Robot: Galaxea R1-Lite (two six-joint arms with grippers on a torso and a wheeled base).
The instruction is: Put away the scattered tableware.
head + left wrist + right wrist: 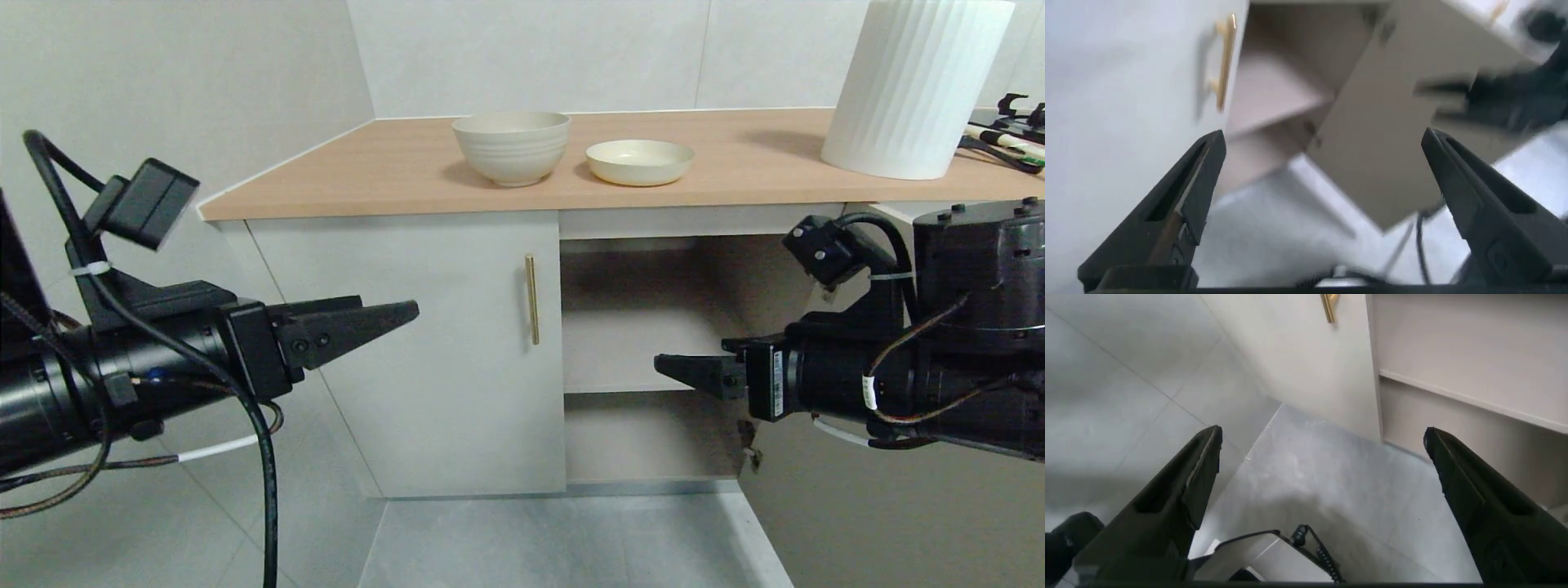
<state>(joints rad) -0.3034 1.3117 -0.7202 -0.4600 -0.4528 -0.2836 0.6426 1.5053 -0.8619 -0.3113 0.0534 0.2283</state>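
Nothing is lifted yet. The bowl (511, 147) and plate (640, 161) sit side by side on the bench (343, 175), above the open cabinet (457, 351). The left claw (404, 313) and right claw (665, 365) gape, holding nothing, low before it. Next, I judge, one must rise, grip the bowl's rim and carry it to a shelf (629, 351).

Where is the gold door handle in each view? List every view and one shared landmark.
Head view: gold handle upright on the closed door, mid-picture.
Left wrist view: handle on that door, beside the open compartment.
Right wrist view: its lower end, same door.
Shared landmark: the inner shelf.
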